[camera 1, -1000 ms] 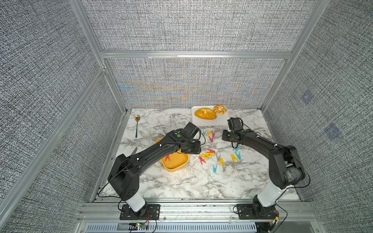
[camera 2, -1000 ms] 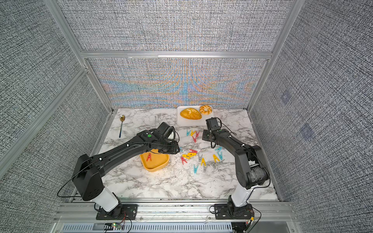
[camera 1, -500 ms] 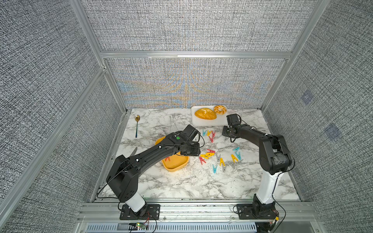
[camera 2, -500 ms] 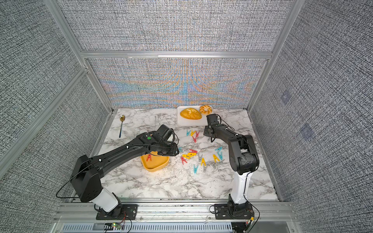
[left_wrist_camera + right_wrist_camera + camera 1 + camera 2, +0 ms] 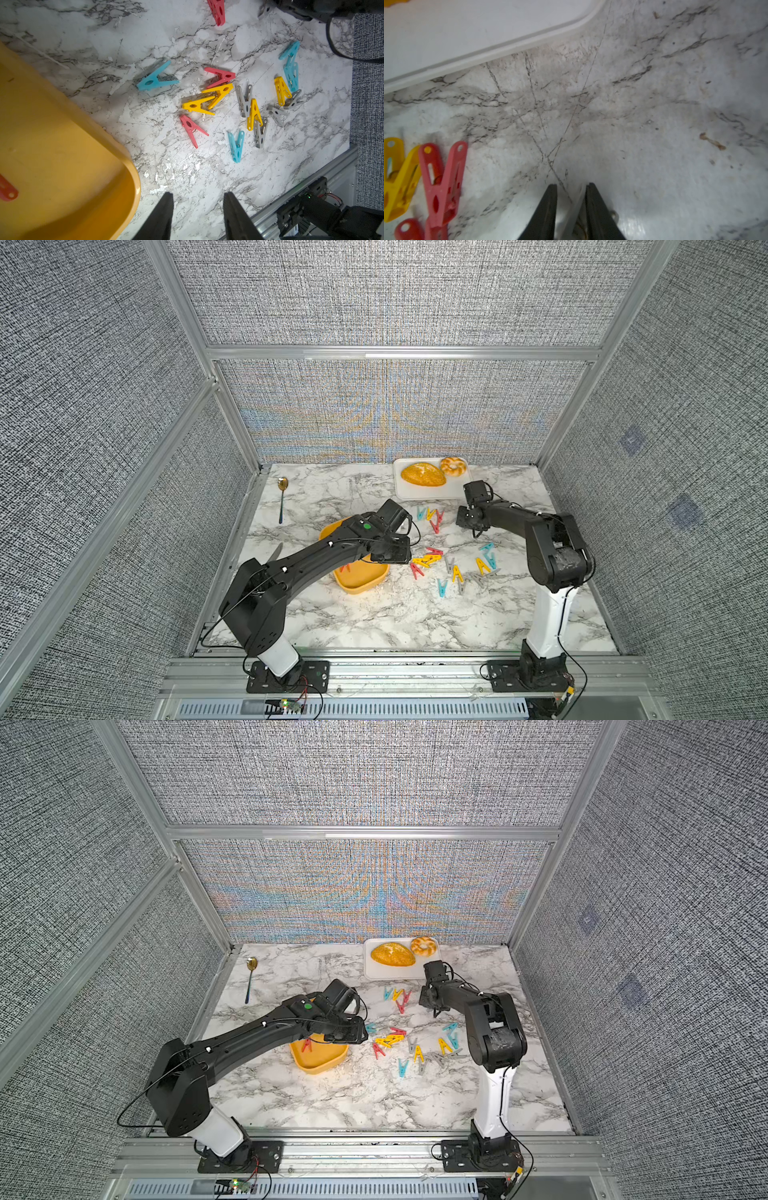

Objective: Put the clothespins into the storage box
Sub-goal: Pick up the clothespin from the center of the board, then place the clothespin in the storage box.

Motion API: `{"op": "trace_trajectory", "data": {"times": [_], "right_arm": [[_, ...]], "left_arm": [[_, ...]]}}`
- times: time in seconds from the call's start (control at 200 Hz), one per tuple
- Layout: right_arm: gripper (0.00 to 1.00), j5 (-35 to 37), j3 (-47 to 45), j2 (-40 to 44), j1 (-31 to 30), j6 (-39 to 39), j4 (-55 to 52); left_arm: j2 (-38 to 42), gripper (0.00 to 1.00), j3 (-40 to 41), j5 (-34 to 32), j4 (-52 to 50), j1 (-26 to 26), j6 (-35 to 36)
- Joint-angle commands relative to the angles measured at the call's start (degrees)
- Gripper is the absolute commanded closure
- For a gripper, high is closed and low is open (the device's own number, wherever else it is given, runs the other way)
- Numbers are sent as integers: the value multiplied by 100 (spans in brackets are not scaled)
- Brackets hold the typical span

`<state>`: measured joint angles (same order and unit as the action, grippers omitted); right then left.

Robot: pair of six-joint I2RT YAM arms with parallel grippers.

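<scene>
Nearest, the yellow storage box [image 5: 361,588] sits on the marble table [image 5: 374,614] with one red clothespin [image 5: 306,1045] inside. The left tool [image 5: 197,197] hovers by its far right edge, fingers apart and empty. Loose clothespins [image 5: 195,106] lie scattered right of the box. Farther back, the right tool [image 5: 572,185] is closing on a grey clothespin [image 5: 574,207] near the white tray [image 5: 432,492].

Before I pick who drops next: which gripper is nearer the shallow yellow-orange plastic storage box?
Left. The left gripper hovers, jaws open, beside the yellow-orange box's rim; the right gripper, closing on a grey clothespin, is beyond the scattered clothespins, by the flat white plastic tray.
</scene>
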<state>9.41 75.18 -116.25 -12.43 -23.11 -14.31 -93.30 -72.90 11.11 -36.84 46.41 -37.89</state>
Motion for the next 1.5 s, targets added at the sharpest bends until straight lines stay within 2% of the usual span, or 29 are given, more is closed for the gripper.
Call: {"op": "trace_trajectory", "data": {"times": [0.0, 0.29, 0.495, 0.761, 0.991, 1.221, 1.496], "right_arm": [[73, 43, -3, -20, -7, -13, 143], [93, 34, -263, 340, -57, 8, 245], [100, 27, -553, 835, -320, 35, 302], [100, -44, -760, 1461, -1298, 5, 293], [100, -235, -227, 1658, -2281, -132, 73], [100, -474, 679, 1353, -3237, -217, -144], [99, -706, 1393, 764, -3995, -356, -257]], "left_arm": [[-6, 55, 13, 5, 109, -1, -26], [126, 55, 81, -139, 128, -9, -80], [453, 54, 101, -430, 27, -77, -122], [1346, 46, 572, -697, 10, -570, -252], [2281, 40, 1167, -1093, -52, -1075, -417], [2930, 35, 1685, -993, -165, -1703, -517], [3494, 33, 2262, -764, -258, -2410, -671]]}}
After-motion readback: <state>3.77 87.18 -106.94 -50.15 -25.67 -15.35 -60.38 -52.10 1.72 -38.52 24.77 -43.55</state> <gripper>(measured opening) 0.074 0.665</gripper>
